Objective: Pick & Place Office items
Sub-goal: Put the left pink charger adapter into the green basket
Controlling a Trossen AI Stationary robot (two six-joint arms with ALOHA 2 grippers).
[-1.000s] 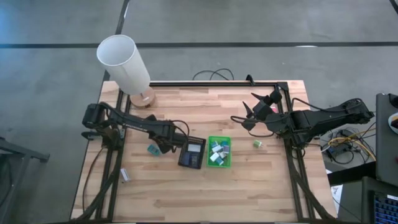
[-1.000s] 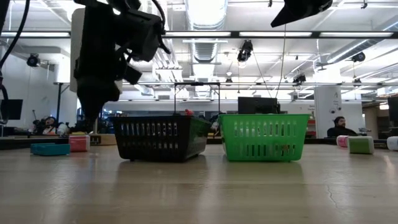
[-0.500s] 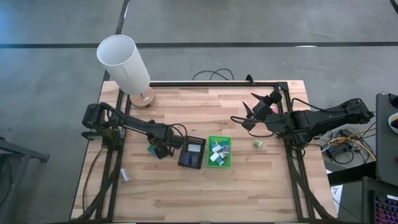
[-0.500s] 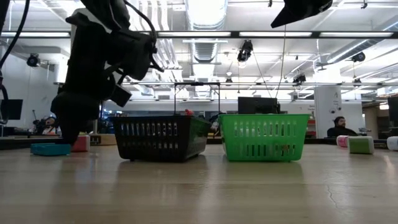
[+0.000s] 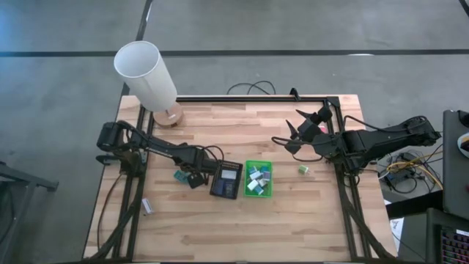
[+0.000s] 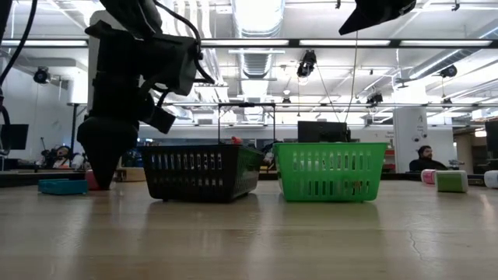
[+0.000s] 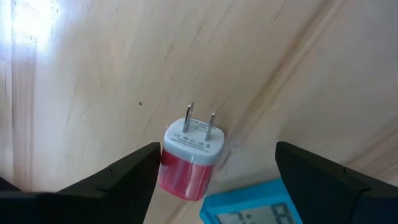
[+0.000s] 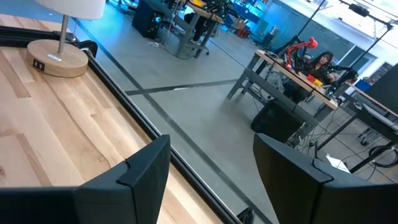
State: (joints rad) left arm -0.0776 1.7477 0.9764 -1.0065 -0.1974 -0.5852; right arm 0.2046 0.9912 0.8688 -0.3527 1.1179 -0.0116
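A small pink block with a white cap and two metal prongs [image 7: 189, 163] lies on its side on the wooden table. My left gripper [image 7: 217, 149] points steeply down over it, open, one finger on either side; whether the near finger [image 7: 134, 171] touches it I cannot tell. A teal block [image 7: 252, 208] lies beside it, also seen as the teal block [image 5: 178, 176] left of the gripper [image 5: 192, 178]. My right gripper [image 5: 299, 133] hangs open and high at the right, nothing between its fingers [image 8: 140, 174].
A black tray [image 5: 226, 180] and a green tray [image 5: 258, 192] holding several small blocks stand mid-table, right of my left gripper. A small green block [image 5: 303, 169] lies farther right. A white lamp [image 5: 149, 73] stands at the far left corner; a small white piece [image 5: 146, 207] lies near the left edge.
My left gripper has come down toward the table and tipped to point more steeply downward, rolling a little, over the pink block beside the teal one. It has stayed open. My right arm has kept still.
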